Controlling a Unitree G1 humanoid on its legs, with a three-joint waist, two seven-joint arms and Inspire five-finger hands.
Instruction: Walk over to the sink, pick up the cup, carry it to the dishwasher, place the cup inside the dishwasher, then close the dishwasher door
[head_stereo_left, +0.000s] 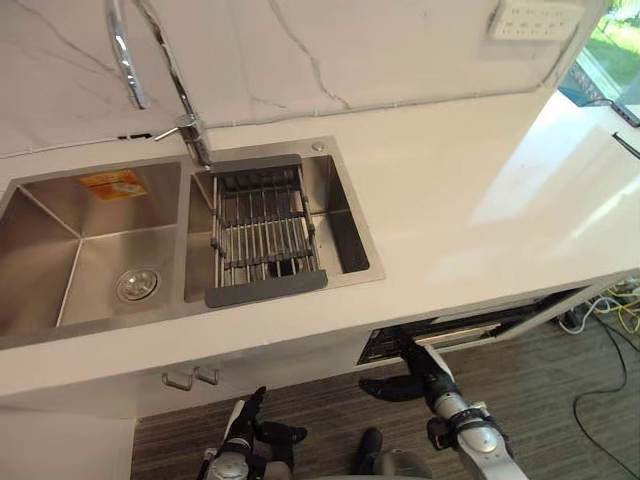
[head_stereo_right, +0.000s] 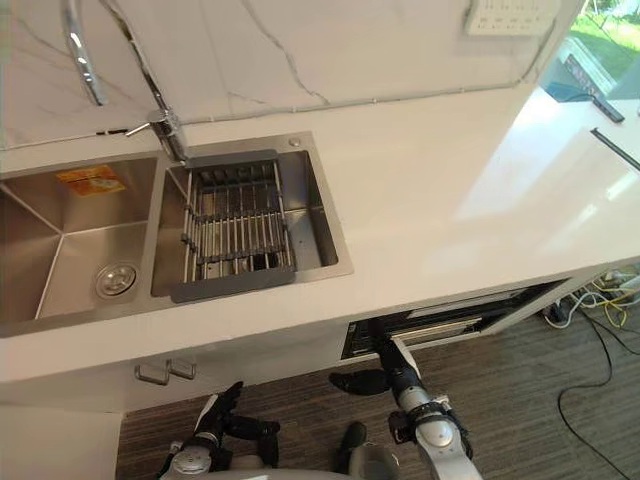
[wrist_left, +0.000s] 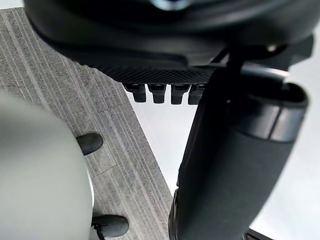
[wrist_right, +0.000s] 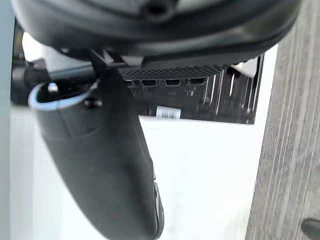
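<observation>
The right hand's fingers (wrist_right: 171, 81) are straight and together, tips against the top edge of the dishwasher door (wrist_right: 210, 170); the right hand (head_stereo_left: 420, 372) reaches up under the counter (head_stereo_left: 450, 210). A white barcode label (wrist_right: 169, 113) sits on the door, print too small to read. The door is shut; the dishwasher (head_stereo_left: 470, 330) interior is hidden, so I cannot tell where the cup is. The left hand (head_stereo_left: 245, 420) hangs low by the cabinet, fingers (wrist_left: 159, 93) relaxed, holding nothing. An orange sticker (head_stereo_left: 113, 183) in the sink (head_stereo_left: 60, 190) is illegible; a wire rack (head_stereo_left: 262, 232) spans the right basin.
</observation>
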